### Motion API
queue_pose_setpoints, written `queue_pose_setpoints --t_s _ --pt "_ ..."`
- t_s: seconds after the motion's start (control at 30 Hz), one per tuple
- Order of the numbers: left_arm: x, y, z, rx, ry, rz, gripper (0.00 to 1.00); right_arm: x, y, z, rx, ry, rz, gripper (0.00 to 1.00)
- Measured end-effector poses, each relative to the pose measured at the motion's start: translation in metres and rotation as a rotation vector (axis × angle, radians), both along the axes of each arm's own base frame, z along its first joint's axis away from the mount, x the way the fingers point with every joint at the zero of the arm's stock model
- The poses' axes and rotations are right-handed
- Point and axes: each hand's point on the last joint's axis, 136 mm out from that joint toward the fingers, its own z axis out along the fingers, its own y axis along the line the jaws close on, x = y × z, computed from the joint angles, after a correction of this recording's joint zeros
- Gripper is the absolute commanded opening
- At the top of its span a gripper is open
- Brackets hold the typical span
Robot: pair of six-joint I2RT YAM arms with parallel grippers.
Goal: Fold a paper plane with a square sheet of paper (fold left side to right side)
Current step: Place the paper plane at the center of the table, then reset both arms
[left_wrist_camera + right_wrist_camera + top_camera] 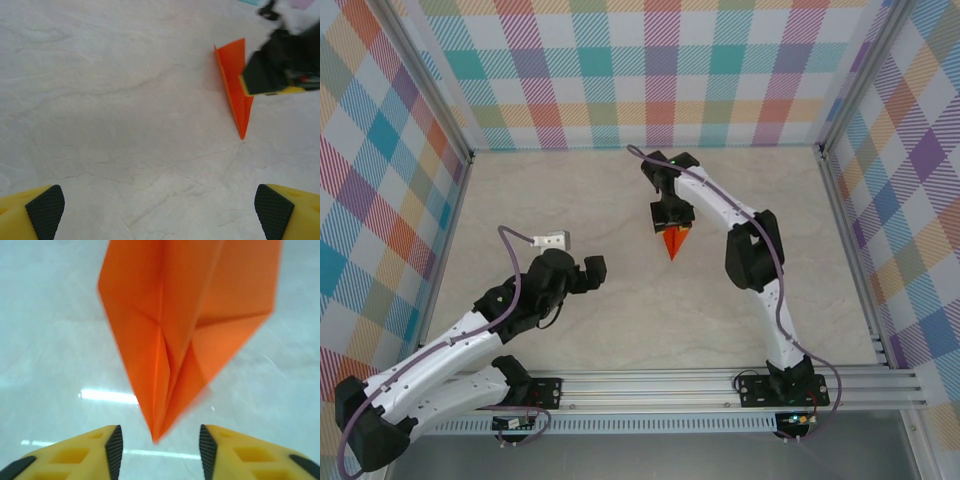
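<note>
Looking like a robotics lab test cell, not a home or a shop. Two white-and-black arms, left arm (450,345) and right arm (760,290), are sitting bolted to an aluminium rail (660,385) at the near edge of a pale marble-look tabletop (570,200). Plaid-patterned panels (650,70) are standing round three sides as a backdrop, and metal profiles (837,205) are framing them. Purple-grey cables (341,440) are running exposed along the arms. A small electronics board (515,424) is hanging under the rail. The left gripper (160,212) is showing yellow plastic fingers with black textured pads (46,210), which is rig hardware. Strip-light reflections (107,396) are glaring off the tabletop.
</note>
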Motion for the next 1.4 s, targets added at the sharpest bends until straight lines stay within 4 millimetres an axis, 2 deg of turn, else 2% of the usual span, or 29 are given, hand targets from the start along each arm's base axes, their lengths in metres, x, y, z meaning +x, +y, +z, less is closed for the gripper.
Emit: queue_pose_setpoints --t_s 0.1,0.17,0.27,0.3,0.4,0.57,0.67,0.77,0.83,1.03,1.17,1.3,1.4 --pt "0.012 0.019 0.0 -0.048 0.016 0.072 1.0 -0.02 -0.016 0.043 0.039 -0.079 0.002 0.65" --pt "0.021 0.036 0.001 -0.073 0.018 0.136 1.0 -0.037 -0.03 0.071 0.071 -0.156 0.005 0.77" --pt "0.032 0.065 0.004 -0.076 -0.002 0.247 1.0 -0.058 -0.057 0.095 0.115 -0.279 0.002 0.98" --pt "0.035 0.075 0.004 -0.062 -0.012 0.285 1.0 -0.064 -0.07 0.097 0.123 -0.316 -0.008 1.0" --pt "0.039 0.104 0.003 0.025 -0.06 0.396 1.0 -0.075 -0.118 0.087 0.115 -0.405 -0.092 1.0" --pt "0.042 0.14 -0.016 0.238 -0.155 0.505 1.0 -0.084 -0.209 0.033 0.061 -0.502 -0.306 1.0" --pt "0.043 0.151 -0.029 0.34 -0.164 0.518 1.0 -0.087 -0.236 0.0 0.037 -0.552 -0.352 1.0" --pt "0.051 0.157 -0.045 0.403 -0.163 0.507 1.0 -0.085 -0.248 -0.024 0.026 -0.594 -0.358 1.0" --pt "0.055 0.157 -0.059 0.426 -0.154 0.481 1.0 -0.076 -0.251 -0.032 0.029 -0.63 -0.354 1.0" --pt "0.076 0.155 -0.099 0.435 -0.132 0.384 1.0 -0.033 -0.245 -0.028 0.067 -0.799 -0.285 1.0" --pt "0.096 0.147 -0.113 0.409 -0.146 0.304 1.0 -0.01 -0.24 -0.021 0.101 -0.893 -0.23 1.0" --pt "0.115 0.139 -0.125 0.387 -0.179 0.247 1.0 -0.006 -0.24 -0.018 0.129 -0.957 -0.209 1.0" --pt "0.121 0.134 -0.141 0.379 -0.149 0.205 1.0 -0.008 -0.24 -0.024 0.139 -0.964 -0.196 1.0"
